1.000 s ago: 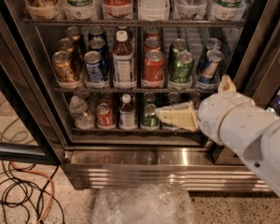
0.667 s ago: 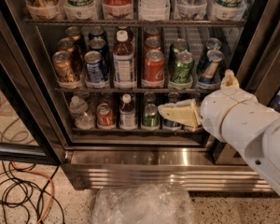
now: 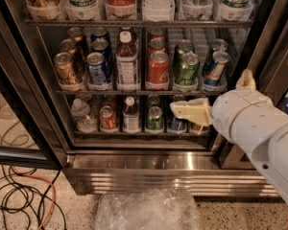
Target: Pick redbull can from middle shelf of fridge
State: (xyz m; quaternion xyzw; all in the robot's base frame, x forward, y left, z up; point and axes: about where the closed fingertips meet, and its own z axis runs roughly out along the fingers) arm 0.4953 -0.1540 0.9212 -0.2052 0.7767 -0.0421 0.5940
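The arm (image 3: 266,140) fills the lower right corner of the view as a thick, white, rounded shell slanting up and to the left. Its upper end is a bulbous wrist (image 3: 233,115) with a faint seam band running across the housing. A small cream nub (image 3: 246,79) stands upright on top of the wrist. From the wrist's left face the cream gripper (image 3: 189,111) juts out roughly level and points left. Its tip lies just right of the view's centre, a little below mid-height. The gripper is yellower and much slimmer than the arm behind it, with a flat upper surface.
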